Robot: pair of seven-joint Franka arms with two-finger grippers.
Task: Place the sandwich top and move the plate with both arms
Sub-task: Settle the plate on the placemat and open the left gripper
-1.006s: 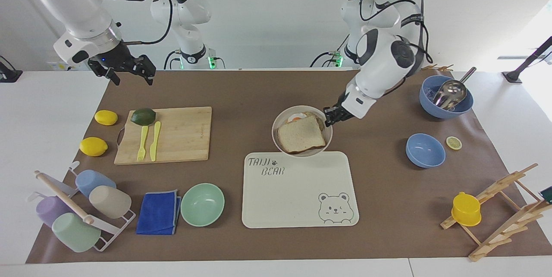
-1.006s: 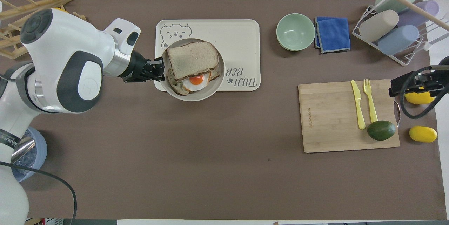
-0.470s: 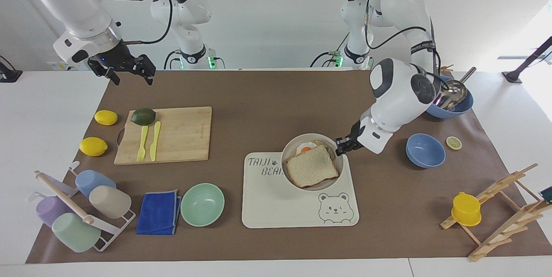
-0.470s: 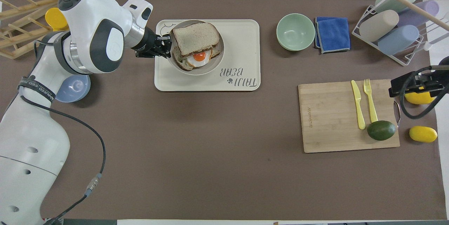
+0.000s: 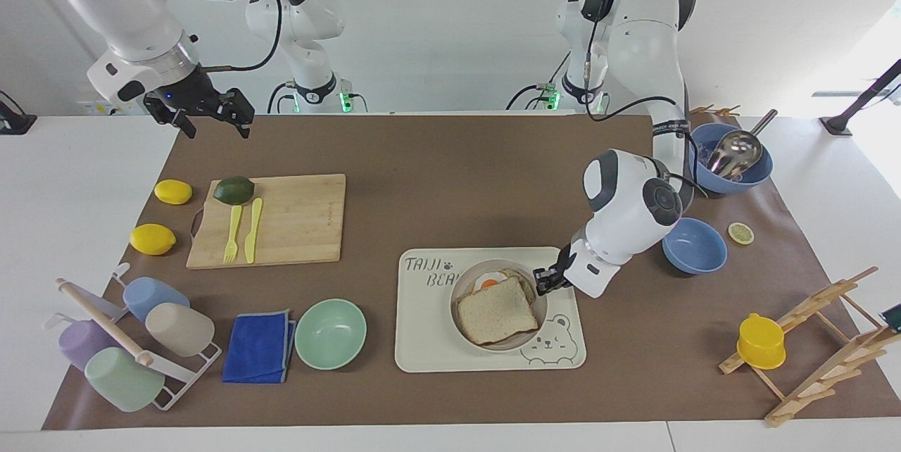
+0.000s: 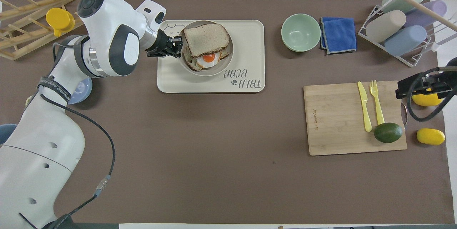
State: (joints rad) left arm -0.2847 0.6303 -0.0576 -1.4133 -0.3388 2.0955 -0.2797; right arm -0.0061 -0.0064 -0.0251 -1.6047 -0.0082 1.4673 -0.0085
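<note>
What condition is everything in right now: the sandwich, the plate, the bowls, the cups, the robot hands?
sandwich top: lying on the egg sandwich, egg peeking out.
plate: over the bear tray, rim gripped.
left gripper: shut on the plate's rim.
right gripper: raised, waiting.
mint-green bowl: upright, empty.
small blue bowl: upright, empty.
large blue bowl: holds a metal scoop.
cups: lying sideways in the rack.

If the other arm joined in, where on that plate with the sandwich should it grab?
Probably the bare rim of the plate at the right arm's end, coming in low from the side. The left gripper already has the facing rim, and the sandwich top covers the middle.
</note>
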